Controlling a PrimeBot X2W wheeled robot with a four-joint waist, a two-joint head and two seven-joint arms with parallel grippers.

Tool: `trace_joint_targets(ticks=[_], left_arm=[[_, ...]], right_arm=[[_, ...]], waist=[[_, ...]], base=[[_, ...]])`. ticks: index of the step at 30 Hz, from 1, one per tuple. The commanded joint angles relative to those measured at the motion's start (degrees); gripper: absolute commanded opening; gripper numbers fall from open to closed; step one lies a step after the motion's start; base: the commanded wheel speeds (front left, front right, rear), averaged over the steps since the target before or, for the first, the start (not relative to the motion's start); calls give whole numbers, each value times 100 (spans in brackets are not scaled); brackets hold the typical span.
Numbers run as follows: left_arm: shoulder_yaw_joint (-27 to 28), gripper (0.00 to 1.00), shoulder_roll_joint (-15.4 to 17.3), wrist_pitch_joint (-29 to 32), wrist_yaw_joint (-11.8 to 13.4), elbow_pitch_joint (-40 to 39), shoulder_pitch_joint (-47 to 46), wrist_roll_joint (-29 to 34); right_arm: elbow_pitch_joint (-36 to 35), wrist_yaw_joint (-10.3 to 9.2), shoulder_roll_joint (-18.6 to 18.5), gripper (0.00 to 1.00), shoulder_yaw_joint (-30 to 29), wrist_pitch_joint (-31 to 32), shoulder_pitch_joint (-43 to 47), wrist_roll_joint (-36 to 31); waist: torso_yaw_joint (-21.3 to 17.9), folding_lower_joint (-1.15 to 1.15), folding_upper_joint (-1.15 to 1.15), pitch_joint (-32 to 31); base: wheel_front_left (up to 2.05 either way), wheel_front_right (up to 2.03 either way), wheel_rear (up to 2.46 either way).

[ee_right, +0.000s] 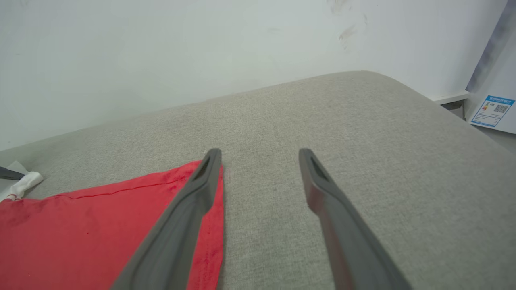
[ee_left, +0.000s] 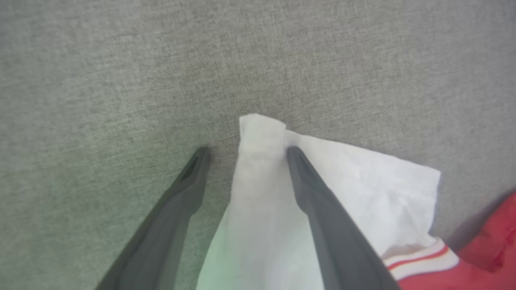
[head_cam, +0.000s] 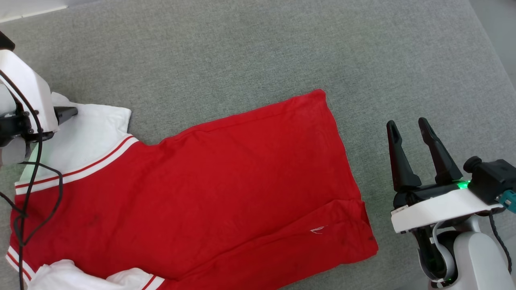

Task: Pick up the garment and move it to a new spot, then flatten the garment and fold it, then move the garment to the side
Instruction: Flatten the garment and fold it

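The red jersey-style T-shirt (head_cam: 225,181) with white sleeves and red-and-white striped trim lies spread, plain face up, on the grey woven cushion (head_cam: 282,48). The left gripper (ee_left: 248,151) hangs released, its fingers straddling the far sleeve's folded edge. The right gripper (head_cam: 407,121) stands spread just beside the shirt's hem. Its wrist view adds a white wall (ee_right: 161,60) beyond the cushion.
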Motion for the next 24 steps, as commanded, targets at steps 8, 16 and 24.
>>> trace_joint_targets(ticks=[8, 16, 24], left_arm=[[-151, 0, -299, 83, 149, 102, 478, -106], [-54, 0, -520, -630, -32, 18, 108, -16], [-150, 0, -853, -1240, -330, -87, -219, 148]], right_arm=[[257, -1, 19, 100, -10, 108, -285, 258], [1104, 0, -278, 100, -70, 776, -888, 768], [1898, -1, -986, 100, 321, 2690, -1753, 1286]], waist=[[19, 0, 0, -15], [425, 0, 0, -238], [1010, 0, 0, -361]], base=[[0, 0, 0], [0, 0, 0], [0, 0, 0]])
